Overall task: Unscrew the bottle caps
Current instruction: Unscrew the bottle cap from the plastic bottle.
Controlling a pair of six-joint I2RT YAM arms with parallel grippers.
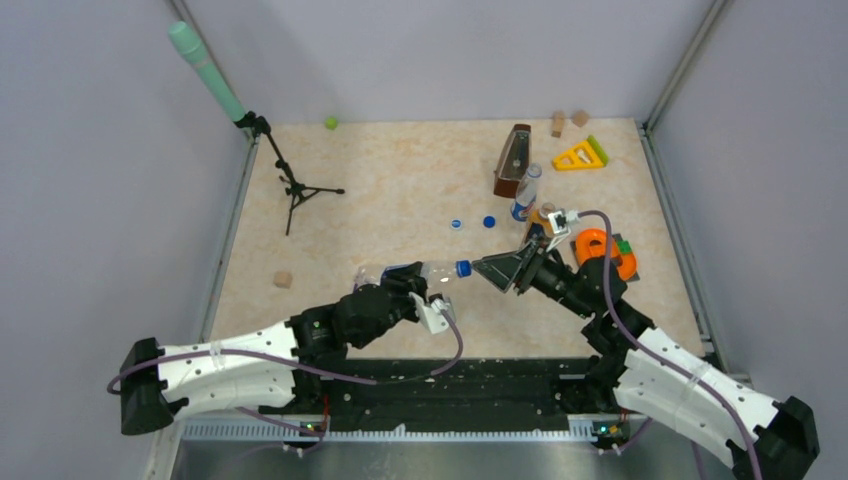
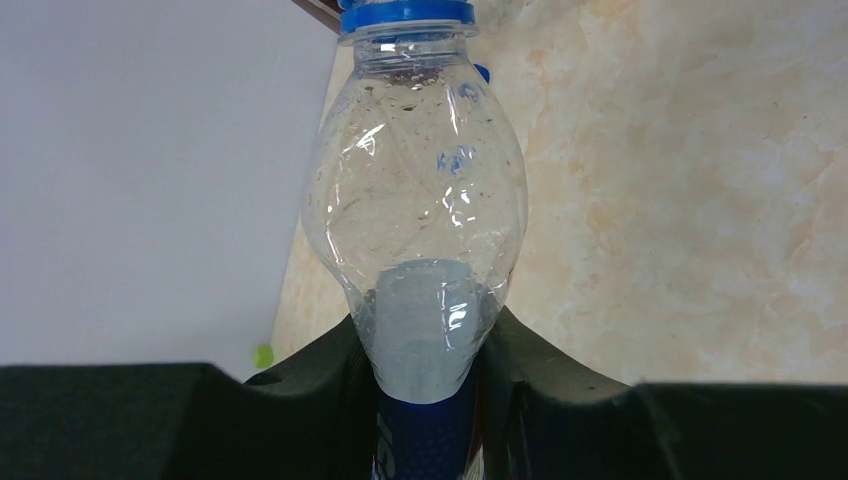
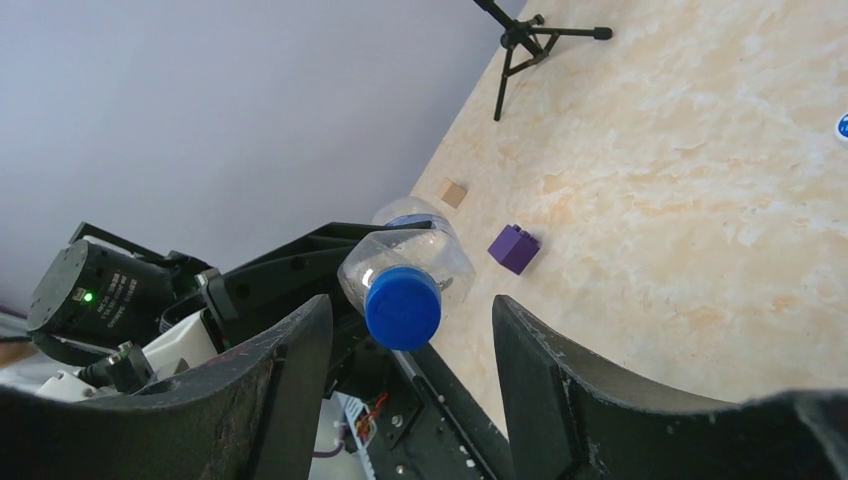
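My left gripper (image 1: 425, 285) is shut on the body of a clear plastic bottle (image 1: 432, 271) and holds it level above the table, neck pointing right. The bottle fills the left wrist view (image 2: 415, 200), gripped low between the black fingers (image 2: 300, 400). Its dark blue cap (image 1: 464, 268) is on the neck (image 2: 405, 14). My right gripper (image 1: 483, 268) is open just right of that cap. In the right wrist view the cap (image 3: 402, 308) sits between the spread fingers (image 3: 285, 375), touching neither. Two loose caps lie on the table, one paler (image 1: 456, 224) and one dark blue (image 1: 489, 222).
A second bottle (image 1: 524, 195) stands by a brown box (image 1: 512, 160). A yellow triangle (image 1: 580, 155) and orange toy (image 1: 598, 248) are at right. A tripod (image 1: 290, 185), green ball (image 1: 330, 123) and wooden block (image 1: 283, 280) are at left. A purple cube (image 3: 514, 248) lies under the bottle.
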